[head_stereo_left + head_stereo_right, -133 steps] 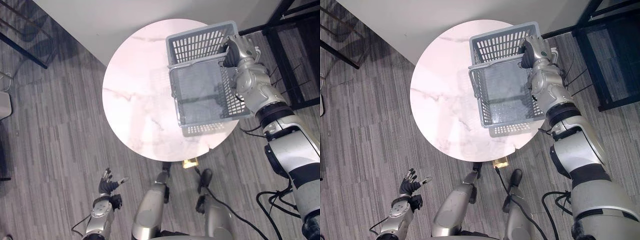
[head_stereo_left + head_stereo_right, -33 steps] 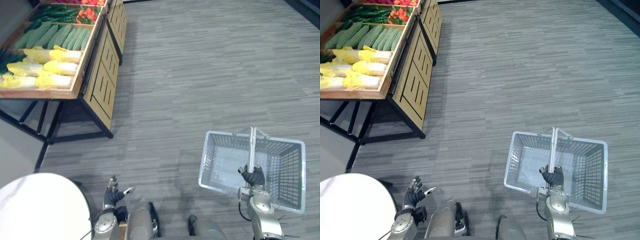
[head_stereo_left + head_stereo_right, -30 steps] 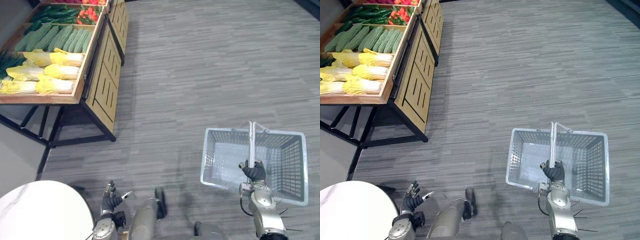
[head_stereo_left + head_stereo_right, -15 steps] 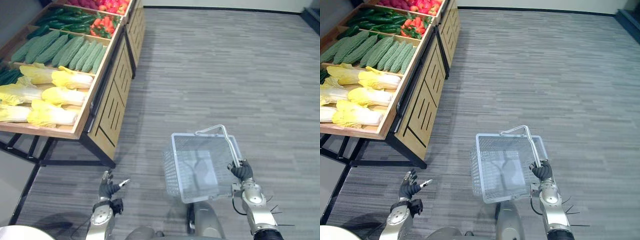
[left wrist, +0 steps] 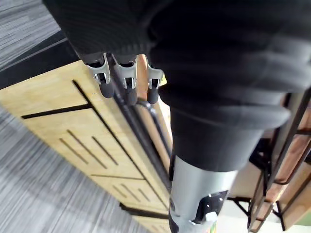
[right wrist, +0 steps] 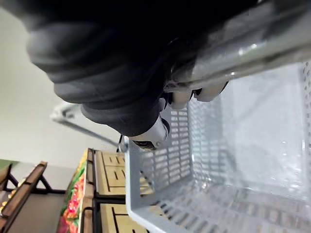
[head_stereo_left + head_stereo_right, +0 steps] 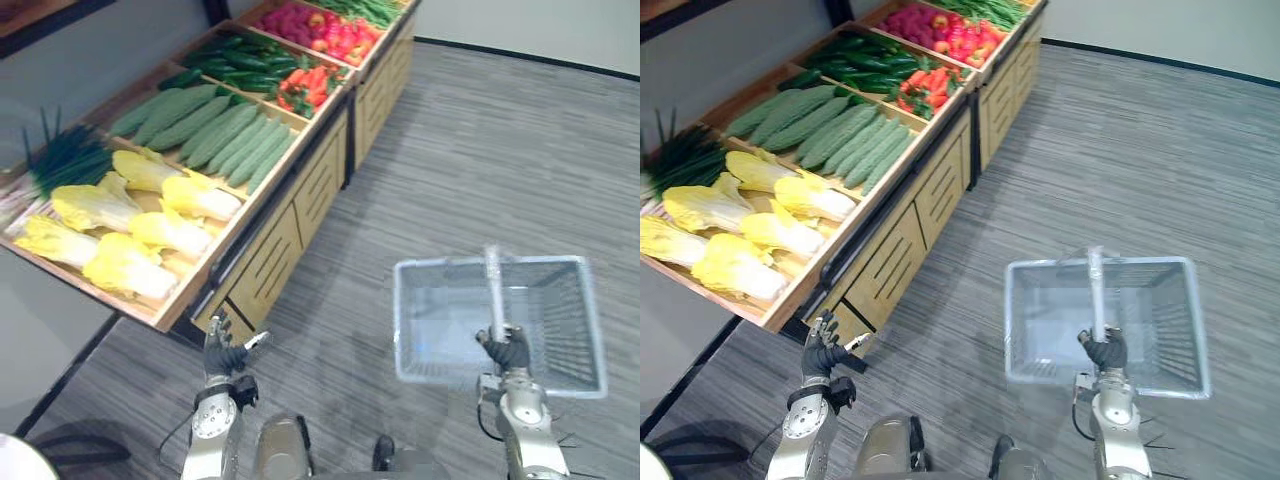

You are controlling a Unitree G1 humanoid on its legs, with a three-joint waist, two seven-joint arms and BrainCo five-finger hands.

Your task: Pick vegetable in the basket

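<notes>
Grey striped plank floor [image 7: 500, 150] across the room, and up the robot's left side runs a long wooden produce stand [image 7: 290, 215] with slatted front panels. Here are the vegetables, all lying in the stand's tilted compartments: yellow-leaved cabbages [image 7: 130, 225] in the nearest one, pale green bumpy gourds [image 7: 210, 130] in a row just beyond them, thin dark green stalks [image 7: 65, 155] at the cabbages' outer side, then dark green vegetables [image 7: 235, 60] and red peppers [image 7: 305, 85] farther up, with a pile of pink-red produce [image 7: 310, 22] at the far end. The grey plastic basket [image 7: 1015, 330] hangs over the floor on the robot's right, well apart from the stand, its slotted walls and pale bottom facing up. Its handle [image 7: 1096, 290] stands upright across the middle, and the right hand [image 7: 1106, 352] is clamped on it, fingers [image 6: 204, 90] curled right round the bar in the right wrist view. Over on the other side, the left hand [image 7: 820, 355] is raised low beside the stand's near corner, fingers loose and spread, thumb out, holding nothing. From its wrist view the fingertips [image 5: 127, 90] point at the stand's wooden front, close to it but not touching.
</notes>
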